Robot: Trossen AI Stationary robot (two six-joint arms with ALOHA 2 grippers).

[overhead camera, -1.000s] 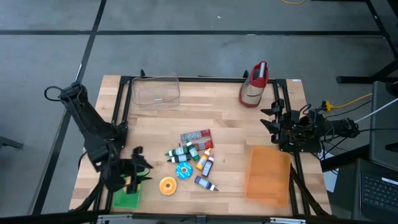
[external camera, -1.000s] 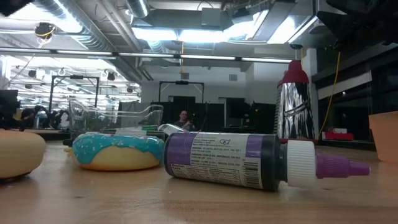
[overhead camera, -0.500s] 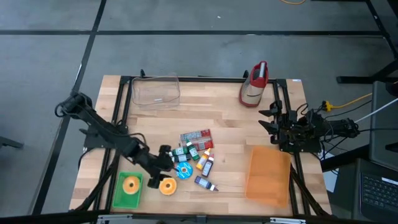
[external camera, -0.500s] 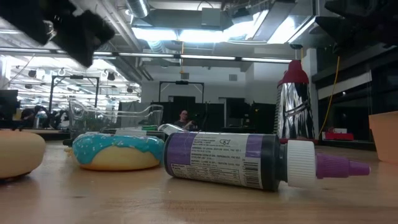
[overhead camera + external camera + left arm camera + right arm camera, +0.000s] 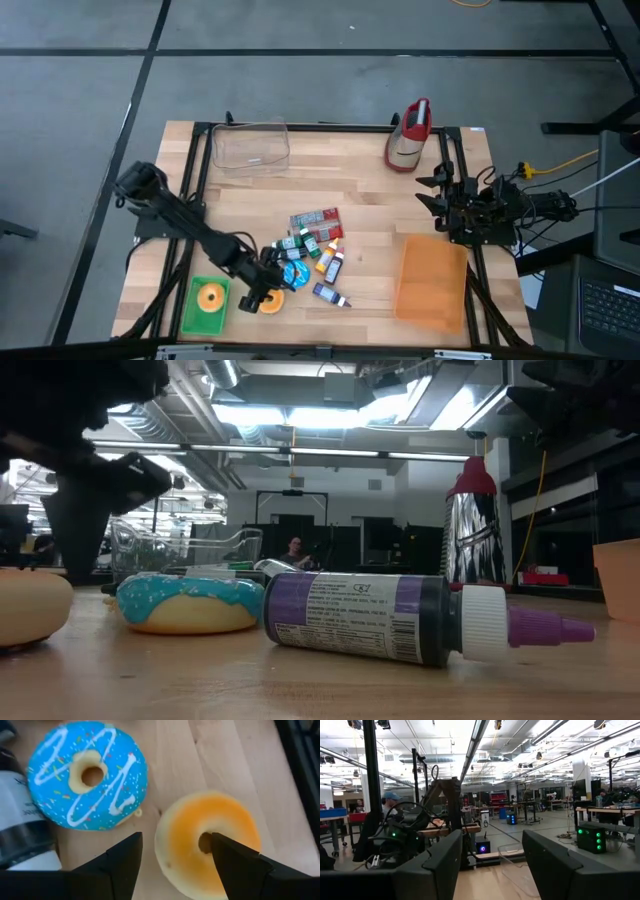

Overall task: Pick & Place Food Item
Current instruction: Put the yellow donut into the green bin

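An orange donut (image 5: 271, 300) lies flat on the wooden table near its front edge. A blue-iced donut (image 5: 295, 275) lies beside it. A second orange donut (image 5: 210, 297) rests on a green plate (image 5: 192, 318) at the near left. My left gripper (image 5: 175, 857) is open and points steeply down just over the orange donut (image 5: 210, 845). One finger is above the donut's hole and the other is past its rim, toward the blue donut (image 5: 87, 775). My right gripper (image 5: 492, 865) waits open at the table's right edge (image 5: 432, 203).
Several small bottles (image 5: 330, 262) and a red packet (image 5: 316, 220) lie beyond the donuts; one purple-capped bottle (image 5: 400, 617) lies on its side. A clear tub (image 5: 252, 147) and a red-and-silver can (image 5: 408, 135) stand at the far edge, an orange bin (image 5: 432, 278) at the near right.
My left gripper has swung from over the green plate toward the table's right, sinking and rolling, and now stands over the orange donut on the table. The donut on the plate, hidden under the gripper before, now shows.
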